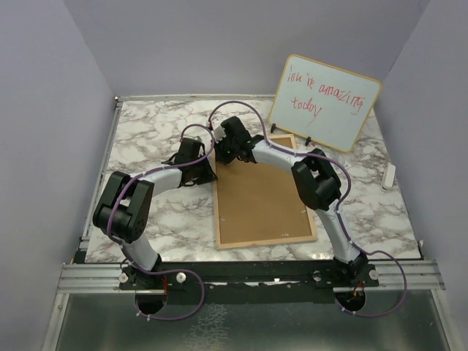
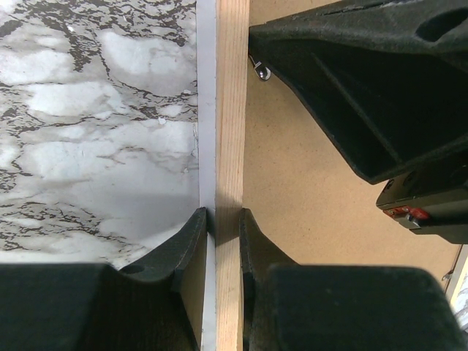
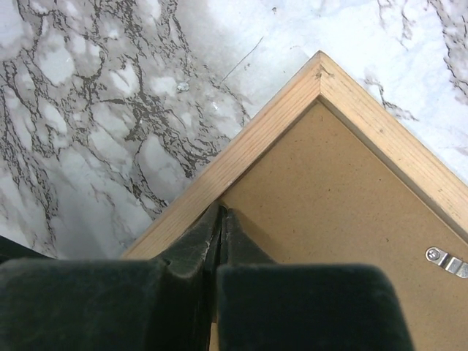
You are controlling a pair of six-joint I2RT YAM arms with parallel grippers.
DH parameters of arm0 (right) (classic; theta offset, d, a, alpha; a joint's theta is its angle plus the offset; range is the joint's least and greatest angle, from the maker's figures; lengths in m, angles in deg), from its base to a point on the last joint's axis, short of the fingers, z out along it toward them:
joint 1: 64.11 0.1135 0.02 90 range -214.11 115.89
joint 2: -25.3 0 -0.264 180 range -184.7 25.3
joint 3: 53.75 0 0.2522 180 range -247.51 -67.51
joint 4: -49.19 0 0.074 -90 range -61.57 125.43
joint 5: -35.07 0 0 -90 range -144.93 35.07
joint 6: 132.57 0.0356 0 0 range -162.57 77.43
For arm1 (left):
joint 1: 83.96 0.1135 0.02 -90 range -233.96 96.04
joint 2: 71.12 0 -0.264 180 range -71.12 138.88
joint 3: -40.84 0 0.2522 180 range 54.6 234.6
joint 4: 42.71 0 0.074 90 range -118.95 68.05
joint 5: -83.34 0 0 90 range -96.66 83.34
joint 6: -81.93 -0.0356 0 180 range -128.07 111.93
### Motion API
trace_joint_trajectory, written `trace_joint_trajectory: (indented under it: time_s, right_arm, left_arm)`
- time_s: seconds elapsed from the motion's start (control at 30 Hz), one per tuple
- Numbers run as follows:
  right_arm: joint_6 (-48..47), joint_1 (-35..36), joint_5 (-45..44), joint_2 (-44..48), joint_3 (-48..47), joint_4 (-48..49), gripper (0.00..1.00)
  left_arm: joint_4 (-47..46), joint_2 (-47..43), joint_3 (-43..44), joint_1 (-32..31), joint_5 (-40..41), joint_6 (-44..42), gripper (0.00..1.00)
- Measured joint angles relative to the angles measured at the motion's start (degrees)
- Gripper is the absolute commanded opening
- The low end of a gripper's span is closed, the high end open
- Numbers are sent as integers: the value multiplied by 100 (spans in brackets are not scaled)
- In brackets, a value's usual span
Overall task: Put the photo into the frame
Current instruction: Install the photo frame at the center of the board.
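One marble-patterned table [image 1: 161, 216] carries everything. On it lies one frame [image 1: 267, 242] with four light wood rails, filled by one brown backing board [image 1: 259, 197]. One whiteboard [image 1: 327, 101] with red writing stands at the upper right. One small white object [image 1: 389, 176] sits at the table's right edge. There are two arms, the left arm [image 1: 164, 178] and the right arm [image 1: 319, 183], each with one pair of jaws, and purple cables [image 1: 241, 103] run along both. Two metal clips show in the left wrist view and one metal clip [image 3: 446, 262] in the right wrist view. From above the clips are too small to count.
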Motion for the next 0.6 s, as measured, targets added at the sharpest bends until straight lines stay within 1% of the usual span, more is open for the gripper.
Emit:
trace_joint_trajectory:
  time_s: [0.27, 0.6]
  right_arm:
    - [-199, -48, 282, 74, 199, 229, 1]
    - [-595, -90, 595, 205, 533, 562, 4]
  left_arm:
    - [0, 0, 0, 2, -2, -2, 10]
    - [33, -2, 0, 17, -13, -15, 10]
